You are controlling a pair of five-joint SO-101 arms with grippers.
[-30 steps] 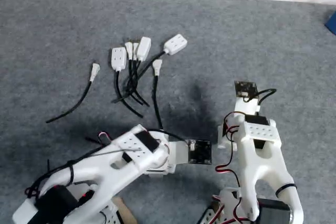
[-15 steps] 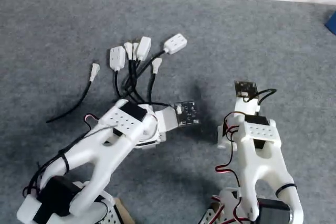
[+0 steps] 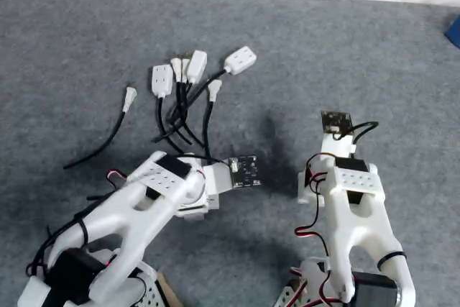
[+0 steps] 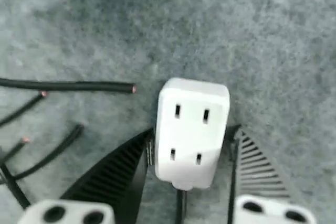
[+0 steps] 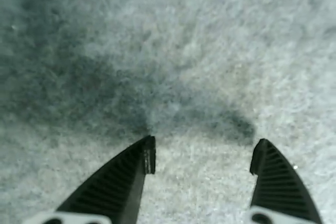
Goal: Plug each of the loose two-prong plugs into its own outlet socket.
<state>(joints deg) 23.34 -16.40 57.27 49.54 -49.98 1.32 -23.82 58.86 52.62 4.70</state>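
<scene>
1. Four outlet sockets (image 3: 162,79) (image 3: 196,65) (image 3: 240,60) (image 4: 191,114): three lie upper centre on the tabletop (image 3: 359,48), and one lies between the left gripper's (image 4: 193,134) open jaws.
2. Four plugs (image 3: 130,95) (image 3: 176,66) (image 3: 186,68) (image 3: 214,89) lie loose among them.
3. The right gripper's (image 5: 203,148) jaws are spread.
4. The crossing cables (image 3: 180,116) are hard to trace.

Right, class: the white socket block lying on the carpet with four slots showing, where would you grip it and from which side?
Probably grip the socket block across its two long side walls, near mid-length, coming from above. It lies flat on the carpet with its slot face up; those walls are flat and parallel, and its cable leaves one short end, so that end is awkward.
</scene>
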